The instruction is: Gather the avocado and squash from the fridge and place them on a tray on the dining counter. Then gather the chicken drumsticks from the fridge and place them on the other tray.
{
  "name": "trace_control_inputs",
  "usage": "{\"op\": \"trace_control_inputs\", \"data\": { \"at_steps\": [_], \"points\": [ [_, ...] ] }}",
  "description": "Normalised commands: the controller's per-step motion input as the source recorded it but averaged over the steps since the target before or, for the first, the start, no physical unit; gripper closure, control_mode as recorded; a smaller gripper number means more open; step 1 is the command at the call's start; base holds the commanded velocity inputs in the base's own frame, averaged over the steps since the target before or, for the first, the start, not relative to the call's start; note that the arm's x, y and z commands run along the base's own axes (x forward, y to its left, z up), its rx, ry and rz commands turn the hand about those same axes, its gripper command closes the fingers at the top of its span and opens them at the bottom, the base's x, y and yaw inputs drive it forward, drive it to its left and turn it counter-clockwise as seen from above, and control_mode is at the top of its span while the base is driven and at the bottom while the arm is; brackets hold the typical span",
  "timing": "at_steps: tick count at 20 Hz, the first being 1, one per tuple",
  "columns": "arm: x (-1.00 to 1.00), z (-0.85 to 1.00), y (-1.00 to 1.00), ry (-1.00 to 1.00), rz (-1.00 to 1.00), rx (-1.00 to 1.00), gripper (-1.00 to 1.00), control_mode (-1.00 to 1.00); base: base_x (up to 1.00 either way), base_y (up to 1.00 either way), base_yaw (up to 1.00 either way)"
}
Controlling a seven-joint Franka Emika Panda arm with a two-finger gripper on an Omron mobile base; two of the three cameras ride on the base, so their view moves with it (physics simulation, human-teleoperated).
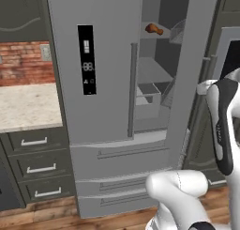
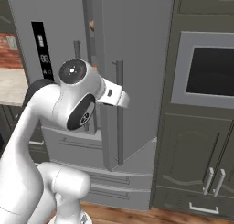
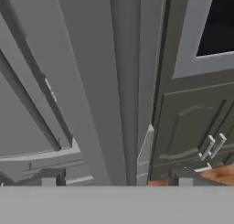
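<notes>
The gripper (image 3: 114,178) is seen spread wide and empty, its fingertips (image 3: 48,178) touching nothing, facing the fridge door's (image 3: 91,81) edge. Farther in, a drumstick (image 1: 154,29) lies on an upper fridge shelf (image 1: 154,36), well apart.

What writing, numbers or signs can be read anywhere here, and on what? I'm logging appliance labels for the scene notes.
"88": pale digits on the black control panel of the fridge's left door, left base view; blurred, so a best reading.
Small icons above and below those digits: too blurred to read.
The same panel in the right base view: marks too small to read.
No other text on the wall oven or drawers.
</notes>
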Motion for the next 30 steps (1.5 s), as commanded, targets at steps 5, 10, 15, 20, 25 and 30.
{"op": "trace_control_inputs", "data": {
  "at_steps": [5, 10, 15, 20, 25, 30],
  "points": [
    [-0.45, 0.34, 0.96, -0.07, -0.04, -0.14, -1.0, -1.0, 0.0, 0.0, 0.0],
    [0.07, 0.15, 1.0, 0.01, 0.0, -0.25, -1.0, -1.0, 0.0, 0.0, 0.0],
    [0.32, 0.0, 0.89, 0.08, -0.09, -0.26, -1.0, -1.0, 0.0, 0.0, 0.0],
    [0.66, -0.04, 0.08, 0.21, -0.27, -0.22, -1.0, -1.0, 0.0, 0.0, 0.0],
    [0.6, -0.31, 0.0, 0.03, -0.13, -0.12, -1.0, -1.0, 0.0, 0.0, 0.0],
    [0.83, -0.08, -0.15, 0.06, 0.0, -0.01, -1.0, -1.0, 0.0, 0.0, 0.0]
  ]
}}
